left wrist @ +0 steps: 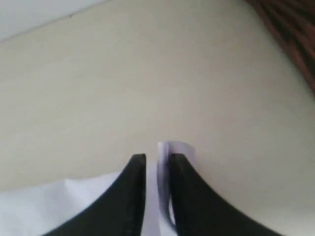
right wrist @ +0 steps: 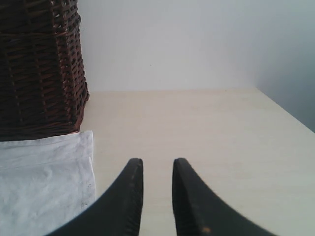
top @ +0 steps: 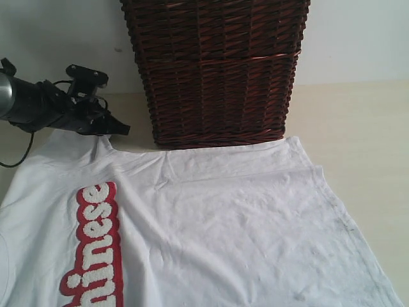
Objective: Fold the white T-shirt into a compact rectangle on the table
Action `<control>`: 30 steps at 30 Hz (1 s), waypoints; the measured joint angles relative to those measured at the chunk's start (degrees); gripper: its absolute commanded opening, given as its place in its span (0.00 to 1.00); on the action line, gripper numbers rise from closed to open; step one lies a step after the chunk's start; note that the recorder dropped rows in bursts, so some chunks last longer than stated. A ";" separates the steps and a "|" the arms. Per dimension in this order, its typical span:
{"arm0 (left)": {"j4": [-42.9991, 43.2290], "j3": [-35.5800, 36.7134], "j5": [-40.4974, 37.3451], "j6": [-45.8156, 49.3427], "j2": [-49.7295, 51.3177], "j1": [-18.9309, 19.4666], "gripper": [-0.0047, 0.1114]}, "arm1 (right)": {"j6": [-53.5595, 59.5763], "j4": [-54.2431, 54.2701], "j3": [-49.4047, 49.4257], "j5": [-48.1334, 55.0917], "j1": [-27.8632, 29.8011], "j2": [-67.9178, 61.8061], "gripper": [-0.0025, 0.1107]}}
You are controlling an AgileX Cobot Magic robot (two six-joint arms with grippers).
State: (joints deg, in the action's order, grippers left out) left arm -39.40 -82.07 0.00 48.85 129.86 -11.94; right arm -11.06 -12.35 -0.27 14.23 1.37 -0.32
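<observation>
White T-shirt [top: 211, 224] lies spread on the table [top: 358, 128], one corner reaching the left gripper [top: 117, 127], wicker basket [top: 217, 70] beside; left wrist view: jaws slightly apart around a shirt edge; right wrist view: right gripper [right wrist: 157, 163] parted, empty, shirt alongside.

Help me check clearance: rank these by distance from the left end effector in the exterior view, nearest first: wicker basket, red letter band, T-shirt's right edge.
1. wicker basket: just right of the left end effector, at the back.
2. red letter band: nearer the camera, on the left.
3. T-shirt's right edge: far across on the right.
</observation>
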 measured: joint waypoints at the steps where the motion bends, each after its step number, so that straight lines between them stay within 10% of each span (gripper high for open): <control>1: 0.00 0.00 1.27 -0.63 0.00 0.00 0.40 | 0.00 0.00 0.00 0.00 0.00 0.00 0.23; 6: 0.00 0.00 12.80 -7.95 0.10 0.00 0.61 | 0.00 0.00 0.00 0.00 0.00 0.00 0.23; 12: -0.25 0.00 17.09 -14.20 -2.22 0.00 0.63 | 0.00 0.00 0.00 0.00 0.00 0.00 0.23; 22: 1.25 0.87 -33.40 -5.15 -16.94 -0.47 0.61 | 0.00 0.00 0.00 0.00 0.00 0.00 0.23; 30: 4.29 11.97 -52.02 10.31 -30.86 -0.69 0.56 | 0.00 0.00 0.00 0.00 0.00 0.00 0.23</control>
State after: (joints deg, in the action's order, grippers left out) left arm -35.10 -70.11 -52.02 59.16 98.99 -12.63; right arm -11.06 -12.35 -0.27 14.23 1.37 -0.32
